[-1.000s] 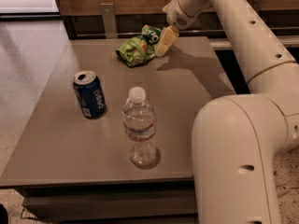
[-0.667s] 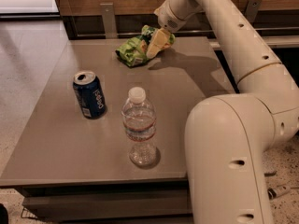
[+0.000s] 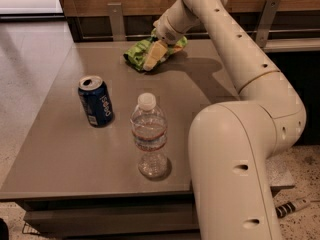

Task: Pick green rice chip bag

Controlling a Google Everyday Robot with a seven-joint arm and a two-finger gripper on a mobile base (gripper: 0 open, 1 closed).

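The green rice chip bag (image 3: pixel 138 54) lies crumpled on the far side of the grey table (image 3: pixel 60 149), light green with a darker right end. My gripper (image 3: pixel 152 59) reaches down from the right onto the middle of the bag, its pale fingers (image 3: pixel 155 53) lying over the foil. The bag's upper middle is hidden by the wrist; its right end shows.
A blue soda can (image 3: pixel 95 101) stands upright at the left of the table. A clear water bottle (image 3: pixel 148 135) with a white cap stands nearer the front. My white arm (image 3: pixel 240 134) fills the right side. A wooden wall with metal brackets (image 3: pixel 116 19) runs behind the table.
The gripper has moved left and down, from beside the bag's right end to over its middle. The can and bottle have not moved.
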